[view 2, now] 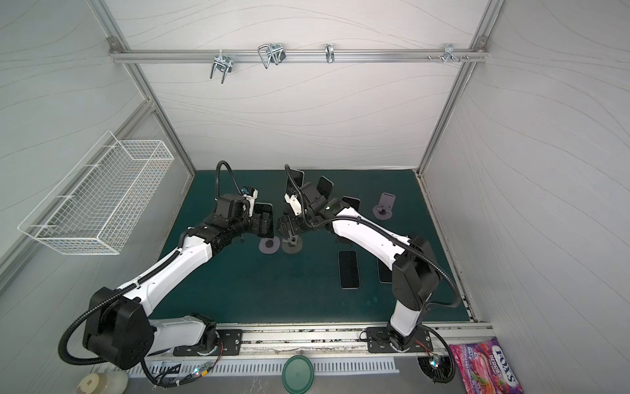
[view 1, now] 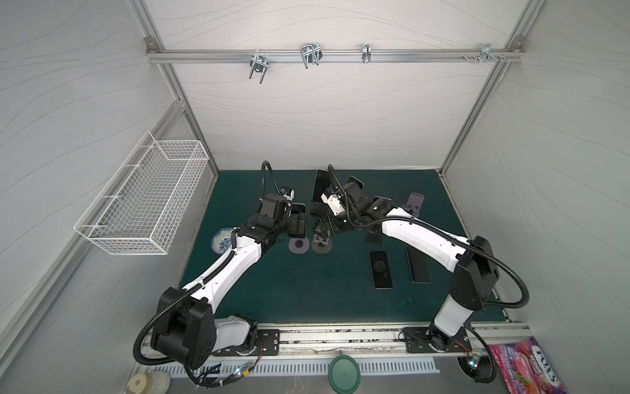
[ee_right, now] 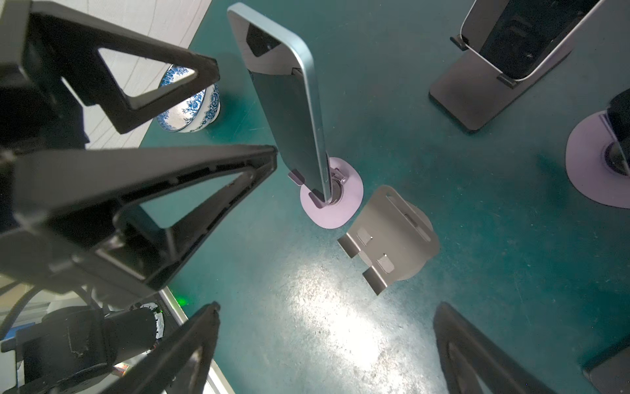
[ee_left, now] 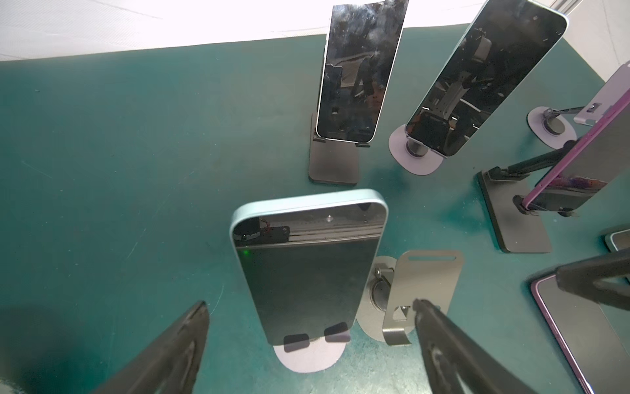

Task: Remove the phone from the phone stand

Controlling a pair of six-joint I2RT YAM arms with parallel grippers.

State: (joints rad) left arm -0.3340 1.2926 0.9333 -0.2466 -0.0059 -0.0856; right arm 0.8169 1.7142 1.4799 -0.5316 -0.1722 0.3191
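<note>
The light-blue phone (ee_left: 308, 269) is seated upright in the lilac-based stand (ee_left: 306, 360). Its lower edge is caught behind the stand's two small lips, so the removal itself is judged not yet done.

The left gripper (ee_left: 308, 303) is held in front of the lilac-based stand. Its jaws are spread, with one finger to each side of the phone's lower half, and no contact with the phone can be made out. The right gripper (ee_right: 327, 307) is held over the green mat (ee_right: 306, 341) near the lilac-based stand, with its jaws spread wide and nothing between them.

An empty grey stand (ee_right: 388, 235) is seen just beside the lilac-based stand. Well apart from the lilac-based stand, on the right arm's side, two flat phones (view 1: 381, 269) are laid on the mat. Beyond the lilac-based stand, propped phones (ee_left: 358, 75) are seen on stands of their own.

What is left is judged to be the whole of the lift. The jaws must be closed on the phone's side edges, the phone raised clear of the lips, and then set down on the mat.
</note>
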